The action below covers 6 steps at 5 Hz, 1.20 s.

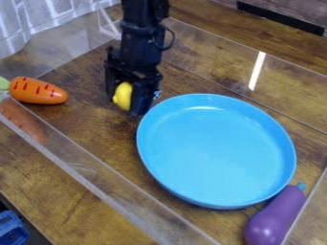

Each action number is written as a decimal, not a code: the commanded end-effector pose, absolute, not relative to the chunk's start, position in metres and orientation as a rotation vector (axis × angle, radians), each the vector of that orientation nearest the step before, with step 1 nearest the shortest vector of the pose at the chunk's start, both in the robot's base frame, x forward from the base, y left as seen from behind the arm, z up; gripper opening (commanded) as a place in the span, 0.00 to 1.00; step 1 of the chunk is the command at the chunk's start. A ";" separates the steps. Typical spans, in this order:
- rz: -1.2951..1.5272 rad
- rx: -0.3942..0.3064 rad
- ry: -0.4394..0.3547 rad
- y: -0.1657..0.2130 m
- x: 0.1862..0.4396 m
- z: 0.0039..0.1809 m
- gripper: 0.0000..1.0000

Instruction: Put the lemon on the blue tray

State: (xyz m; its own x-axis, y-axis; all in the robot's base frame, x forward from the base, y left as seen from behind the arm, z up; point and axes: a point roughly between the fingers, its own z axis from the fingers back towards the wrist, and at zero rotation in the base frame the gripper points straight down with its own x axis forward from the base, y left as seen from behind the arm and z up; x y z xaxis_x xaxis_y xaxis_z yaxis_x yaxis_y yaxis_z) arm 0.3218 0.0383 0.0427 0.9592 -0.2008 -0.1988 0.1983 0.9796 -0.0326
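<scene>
While the black claw reaches in from the far side of the wooden table, its fingers are closed around the lemon, pinching it so that part of the bright yellow skin shows between the dark fingers. Beside the claw, on the right of the picture, lies the blue tray, a big round plate with a shallow raised rim; the lemon is just outside that rim, near its upper left edge. Whether the lemon touches the tabletop, I cannot tell. Well to the claw's left in the view, the orange carrot lies with its green end pointing away from the claw. Farthest from the claw, past the tray toward the lower right corner, is the purple eggplant.
</scene>
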 end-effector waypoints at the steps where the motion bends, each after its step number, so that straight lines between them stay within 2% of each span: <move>1: -0.199 0.022 0.123 0.032 0.329 0.075 0.00; 2: -0.173 0.034 0.125 0.035 0.324 0.082 0.00; 5: -0.435 0.078 0.113 0.005 0.322 0.103 0.00; 6: -0.427 0.089 0.113 -0.005 0.317 0.097 0.00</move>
State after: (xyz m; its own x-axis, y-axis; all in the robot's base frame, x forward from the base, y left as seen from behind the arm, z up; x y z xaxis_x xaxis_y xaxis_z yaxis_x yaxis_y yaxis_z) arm 0.3134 -0.0014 0.0733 0.8932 -0.4010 -0.2034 0.4148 0.9094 0.0288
